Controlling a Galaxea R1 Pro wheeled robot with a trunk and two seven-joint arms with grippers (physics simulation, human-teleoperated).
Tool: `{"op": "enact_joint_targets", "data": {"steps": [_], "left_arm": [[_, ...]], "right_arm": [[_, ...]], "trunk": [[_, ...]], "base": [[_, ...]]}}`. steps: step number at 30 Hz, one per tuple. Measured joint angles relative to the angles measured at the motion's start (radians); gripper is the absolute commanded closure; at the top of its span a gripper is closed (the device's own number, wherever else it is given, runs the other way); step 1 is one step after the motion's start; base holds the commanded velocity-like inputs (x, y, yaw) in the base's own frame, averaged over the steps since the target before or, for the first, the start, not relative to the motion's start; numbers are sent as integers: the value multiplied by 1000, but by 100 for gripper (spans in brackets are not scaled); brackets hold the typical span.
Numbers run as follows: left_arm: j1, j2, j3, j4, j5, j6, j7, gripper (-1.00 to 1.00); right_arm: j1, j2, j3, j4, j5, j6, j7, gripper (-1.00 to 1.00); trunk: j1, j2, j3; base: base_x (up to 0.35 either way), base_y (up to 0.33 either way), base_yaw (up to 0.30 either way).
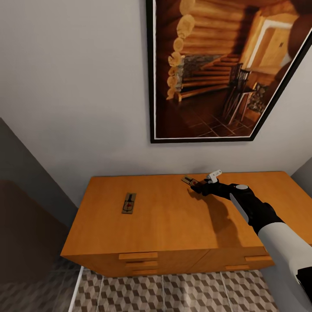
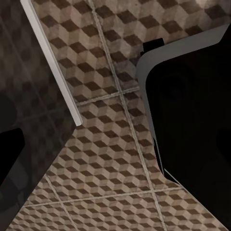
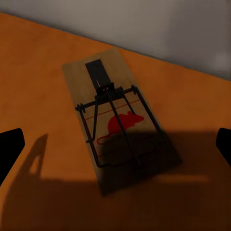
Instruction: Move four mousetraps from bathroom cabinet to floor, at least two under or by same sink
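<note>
The bathroom floor (image 1: 173, 294), tiled in a brown-and-beige cube pattern, is showing nearest, just in front of the cabinet (image 1: 143, 234). In the left wrist view the same tiles (image 2: 110, 159) are passing beneath a white strip and a dark curved body, and I cannot tell whether the left hand is wide or narrow.

The cabinet is standing against the pale wall, its drawer fronts facing the robot. On the cabinet's flat top one mousetrap (image 1: 128, 203) is lying toward the left side, well apart from the arm. A second mousetrap (image 1: 190, 181) is lying near the cabinet's back edge, close to the wall. The right hand (image 1: 203, 186) is hovering just beside this trap, and in the right wrist view the fingers (image 3: 10, 151) are standing wide apart on either side of the trap (image 3: 120, 120), gripping nothing. The arm's shadow is falling across the trap's near end.

Behind the cabinet, a framed picture (image 1: 221, 69) of a log interior is hanging on the wall.
</note>
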State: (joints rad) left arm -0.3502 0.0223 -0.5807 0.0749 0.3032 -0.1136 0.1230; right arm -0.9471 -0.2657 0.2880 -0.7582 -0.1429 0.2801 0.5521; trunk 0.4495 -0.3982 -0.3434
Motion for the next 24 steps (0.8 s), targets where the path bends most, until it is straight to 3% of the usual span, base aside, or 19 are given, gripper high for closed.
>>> {"op": "enact_joint_targets", "data": {"steps": [24], "left_arm": [[0,0,0,0,0,0,1,-100]], "right_arm": [[0,-1,0,-1,3,-1,-2,-100]], "trunk": [[0,0,0]], "base": [[0,0,0]]}}
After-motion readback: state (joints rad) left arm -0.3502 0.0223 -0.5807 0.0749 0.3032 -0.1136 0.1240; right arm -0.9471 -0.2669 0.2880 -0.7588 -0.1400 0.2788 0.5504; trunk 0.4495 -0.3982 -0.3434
